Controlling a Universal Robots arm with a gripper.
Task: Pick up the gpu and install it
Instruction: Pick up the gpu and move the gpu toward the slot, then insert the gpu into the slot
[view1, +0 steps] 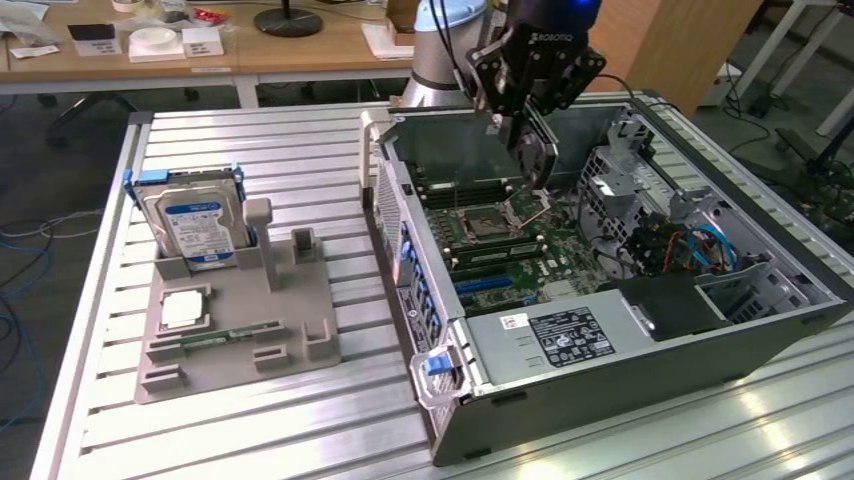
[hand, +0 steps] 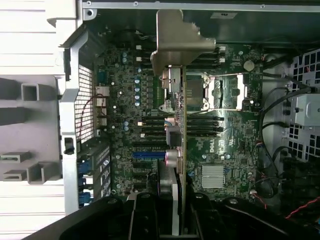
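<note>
My gripper (view1: 529, 118) hangs over the open computer case (view1: 441, 330), shut on the gpu (view1: 538, 160). The card hangs on edge, its lower end still well above the motherboard (view1: 514, 262). In the wrist view the gpu (hand: 182, 145) runs edge-on away from my gripper (hand: 172, 210), with its silver end bracket (hand: 176, 40) at the far end. The blue expansion slot (hand: 149, 155) lies on the motherboard (hand: 125, 100) just beside the card's edge.
A grey fixture (view1: 234, 350) on the slatted table in the exterior view's left holds a silver hard drive (view1: 198, 228), a green memory stick (view1: 227, 335) and a small square chip (view1: 183, 310). Inside the case are a power supply (view1: 561, 335), drive cage (view1: 627, 180) and cables (view1: 694, 245).
</note>
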